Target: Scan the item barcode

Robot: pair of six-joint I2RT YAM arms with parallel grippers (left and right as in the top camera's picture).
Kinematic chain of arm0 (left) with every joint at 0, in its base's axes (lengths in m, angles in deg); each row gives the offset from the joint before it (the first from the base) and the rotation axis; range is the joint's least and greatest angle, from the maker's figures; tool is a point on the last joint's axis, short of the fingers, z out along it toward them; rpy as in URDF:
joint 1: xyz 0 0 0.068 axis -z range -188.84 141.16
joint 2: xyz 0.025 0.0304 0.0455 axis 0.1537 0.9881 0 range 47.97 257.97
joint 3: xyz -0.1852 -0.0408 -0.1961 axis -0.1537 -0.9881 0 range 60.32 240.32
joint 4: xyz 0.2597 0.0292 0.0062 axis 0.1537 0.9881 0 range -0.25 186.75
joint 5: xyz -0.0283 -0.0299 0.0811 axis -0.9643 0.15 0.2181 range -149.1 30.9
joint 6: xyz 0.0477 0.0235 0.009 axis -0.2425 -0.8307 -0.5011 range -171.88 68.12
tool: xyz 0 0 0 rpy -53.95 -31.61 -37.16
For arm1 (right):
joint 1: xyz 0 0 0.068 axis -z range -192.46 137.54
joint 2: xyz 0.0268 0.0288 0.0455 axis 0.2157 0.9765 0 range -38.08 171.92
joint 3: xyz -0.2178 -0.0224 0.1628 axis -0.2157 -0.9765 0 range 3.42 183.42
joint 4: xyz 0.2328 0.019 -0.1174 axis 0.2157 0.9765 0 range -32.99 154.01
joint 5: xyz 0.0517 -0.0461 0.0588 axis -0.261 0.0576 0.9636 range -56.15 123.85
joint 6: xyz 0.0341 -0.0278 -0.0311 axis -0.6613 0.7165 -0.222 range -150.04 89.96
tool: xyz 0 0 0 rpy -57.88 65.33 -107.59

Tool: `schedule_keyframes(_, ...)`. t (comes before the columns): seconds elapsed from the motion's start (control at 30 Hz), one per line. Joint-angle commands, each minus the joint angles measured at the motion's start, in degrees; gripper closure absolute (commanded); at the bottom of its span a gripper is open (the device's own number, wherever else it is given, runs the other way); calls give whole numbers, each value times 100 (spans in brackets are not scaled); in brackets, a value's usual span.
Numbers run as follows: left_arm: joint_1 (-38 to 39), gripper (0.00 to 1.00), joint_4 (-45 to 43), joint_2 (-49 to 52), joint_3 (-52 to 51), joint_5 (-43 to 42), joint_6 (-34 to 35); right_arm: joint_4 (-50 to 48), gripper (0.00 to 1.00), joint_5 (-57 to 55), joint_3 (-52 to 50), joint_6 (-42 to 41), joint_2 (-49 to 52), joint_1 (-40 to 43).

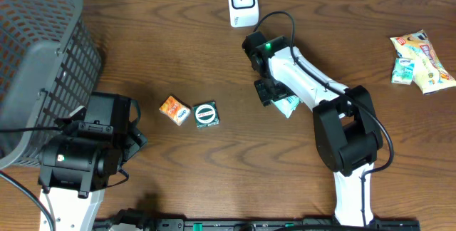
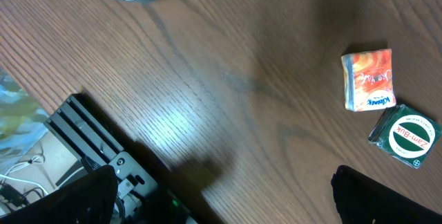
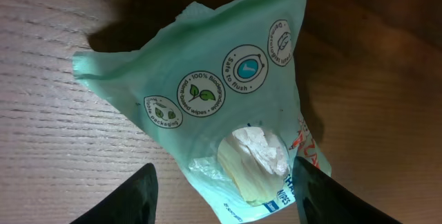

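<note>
The mint-green pack of flushable wipes point(image 3: 228, 106) lies flat on the wooden bench point(image 1: 214, 167), near the white barcode scanner point(image 1: 242, 3), and the right end effector point(image 3: 224, 200) hangs over it with fingers spread to either side (one clear of the wrapper). The left end effector point(image 2: 221, 196), spread wide and holding nothing, sits near the orange Kleenex pack point(image 2: 369, 79) and Zam-Buk tin point(image 2: 406, 135).

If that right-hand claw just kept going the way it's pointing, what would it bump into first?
Most likely the pale green wipes packet: the right gripper points straight at it, fingers apart on either side of its lower end. How near it is, the picture doesn't show.
</note>
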Motion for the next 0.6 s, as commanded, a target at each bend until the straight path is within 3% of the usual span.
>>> schedule_keyframes(0.0, -22, 3, 15, -26, 109, 92, 55, -44, 45, -92, -109, -4, 11, -35)
schedule_keyframes(0.27, -22, 2, 15, -26, 109, 92, 55, -557, 48, -87, -608, -4, 11, -35)
schedule_keyframes(0.4, -22, 2, 15, -26, 109, 94, 55, -621, 69, 160, -721, -2, 11, -33)
schedule_keyframes(0.5, -22, 2, 15, -26, 109, 92, 55, -603, 76, 599, -667, 0, 11, -28)
schedule_keyframes(0.57, -22, 2, 15, -26, 109, 92, 55, -525, 88, 857, -577, 7, 9, -9)
